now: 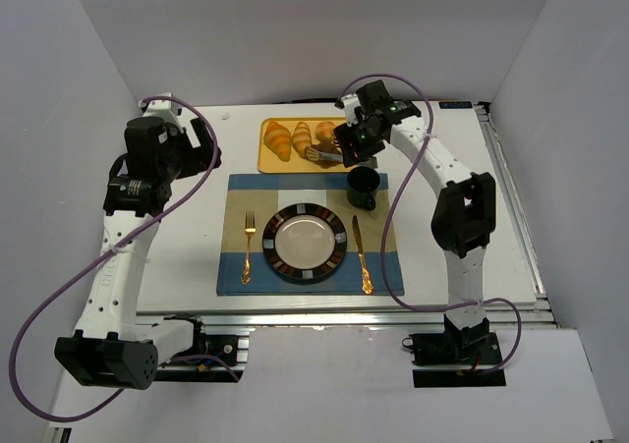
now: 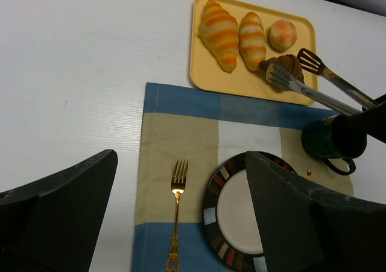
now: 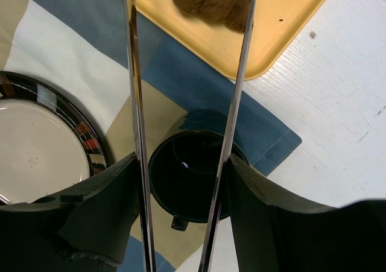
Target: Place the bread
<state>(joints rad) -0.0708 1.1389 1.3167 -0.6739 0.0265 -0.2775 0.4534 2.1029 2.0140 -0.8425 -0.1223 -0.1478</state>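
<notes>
Left wrist view: bread (image 2: 288, 63) is lying at the tray's (image 2: 205, 76) near-right corner, tongs (image 2: 316, 92) straddling it. Right tool (image 3: 181, 166) is gripping the tongs' arms; left tool (image 2: 181, 163) is hanging wide open, off the tray.

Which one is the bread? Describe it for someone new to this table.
Look at the yellow tray behind the place mat. The bread sits at its near right end, between the heads of the tongs. It is the only dark brown, lumpy piece; the croissants are golden-striped and the bun pale and round.
</notes>
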